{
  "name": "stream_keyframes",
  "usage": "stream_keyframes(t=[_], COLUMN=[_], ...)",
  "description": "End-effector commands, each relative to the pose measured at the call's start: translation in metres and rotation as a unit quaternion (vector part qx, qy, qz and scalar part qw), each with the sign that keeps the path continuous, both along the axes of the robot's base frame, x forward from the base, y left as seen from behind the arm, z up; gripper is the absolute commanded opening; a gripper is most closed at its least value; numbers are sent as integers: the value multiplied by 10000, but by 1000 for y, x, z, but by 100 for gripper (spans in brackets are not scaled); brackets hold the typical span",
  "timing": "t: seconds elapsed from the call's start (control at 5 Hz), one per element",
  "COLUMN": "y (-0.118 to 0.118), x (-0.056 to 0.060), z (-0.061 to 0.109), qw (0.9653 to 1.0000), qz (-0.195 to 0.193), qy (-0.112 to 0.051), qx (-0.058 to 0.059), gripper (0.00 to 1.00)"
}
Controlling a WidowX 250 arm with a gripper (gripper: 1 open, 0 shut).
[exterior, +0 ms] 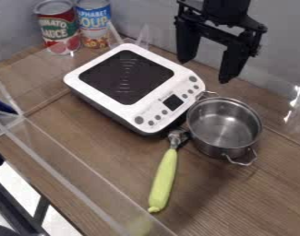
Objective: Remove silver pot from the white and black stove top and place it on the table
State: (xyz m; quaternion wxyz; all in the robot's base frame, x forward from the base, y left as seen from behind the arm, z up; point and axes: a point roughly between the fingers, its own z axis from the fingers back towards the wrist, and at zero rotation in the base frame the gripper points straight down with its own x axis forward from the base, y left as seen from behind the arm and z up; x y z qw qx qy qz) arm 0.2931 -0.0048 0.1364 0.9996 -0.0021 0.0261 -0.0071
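While I hold above the stove (130, 81) — hand (210, 63) apart, gripping nothing | pot (223, 129) on surface (78, 175) just beside stove | spoon (166, 177) touching pot

You have a single view, set high above the near corner of the table (66, 171) and tilted steeply down across it, so the wood planks run on a slant toward the grey back wall (17, 28). It sits close enough that the stove top (127, 85) and the silver pot (223, 127) fill the middle of the frame, while the two cans (76, 25) crowd the top left. The claw (210, 51) hangs from the top edge, its upper arm cut off.
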Motion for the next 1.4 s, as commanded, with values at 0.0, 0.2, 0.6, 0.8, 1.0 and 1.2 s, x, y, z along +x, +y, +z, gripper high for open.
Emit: stream_keyframes(t=[0.0,0.2,0.6,0.8,1.0,1.2], y=[-5,-11,-36,-43,-47,-47], x=[8,15,26,23,21,12], z=[5,9,-37,-59,-77,-75], qw=[9984,9935,9865,9789,9734,9641], qz=[-568,-1129,-1620,-2029,-2275,-2634], qy=[-1,-5,-9,-62,-144,-186], qx=[75,152,220,221,229,262], gripper=[100,100,100,100,100,100])
